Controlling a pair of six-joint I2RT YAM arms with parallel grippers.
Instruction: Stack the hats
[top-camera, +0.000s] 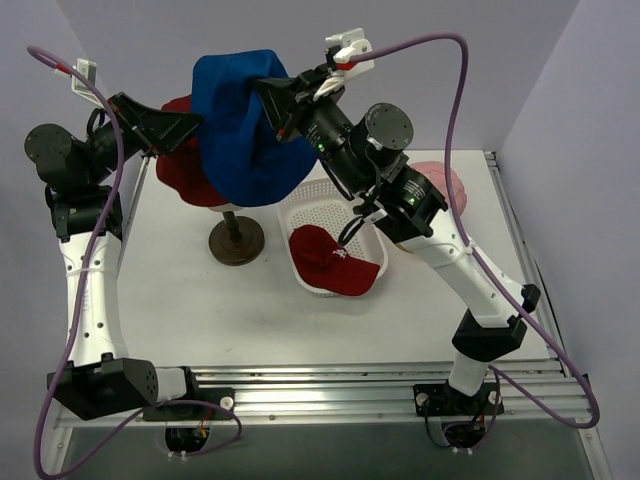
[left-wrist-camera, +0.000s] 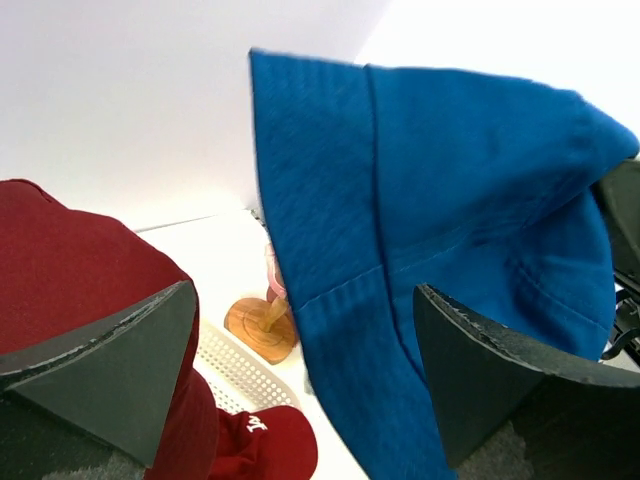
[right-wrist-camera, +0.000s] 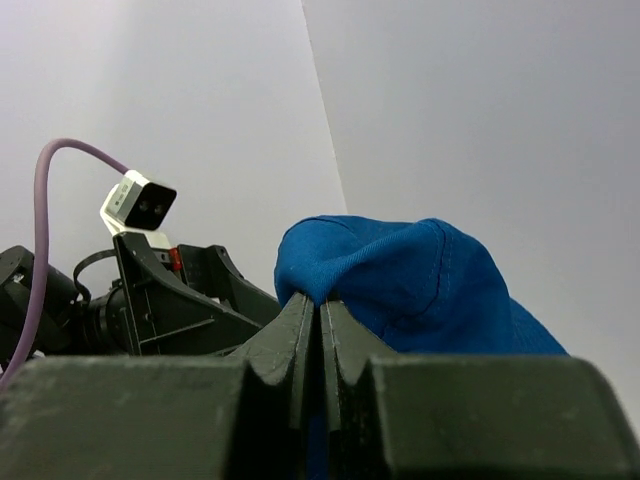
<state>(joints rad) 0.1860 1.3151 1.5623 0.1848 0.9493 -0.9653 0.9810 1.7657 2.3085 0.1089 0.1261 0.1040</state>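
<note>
My right gripper (top-camera: 277, 108) is shut on a pinch of the blue bucket hat (top-camera: 243, 125) and holds it high over the stand; the pinched fold shows in the right wrist view (right-wrist-camera: 320, 300). The dark red bucket hat (top-camera: 185, 168) sits on the stand, partly under the blue hat. My left gripper (top-camera: 192, 128) is open beside both hats, its jaws wide apart with the blue hat (left-wrist-camera: 420, 200) hanging in front and the dark red hat (left-wrist-camera: 70, 270) at its left finger. The red peaked cap (top-camera: 332, 262) lies in the basket. The pink peaked cap (top-camera: 447, 178) lies at the back right.
The white perforated basket (top-camera: 325, 200) stands mid-table, right of the stand's round brown base (top-camera: 236, 241). A second wooden stand base (left-wrist-camera: 262, 330) shows in the left wrist view. The mannequin head is hidden under the hats. Walls close in at the back and right.
</note>
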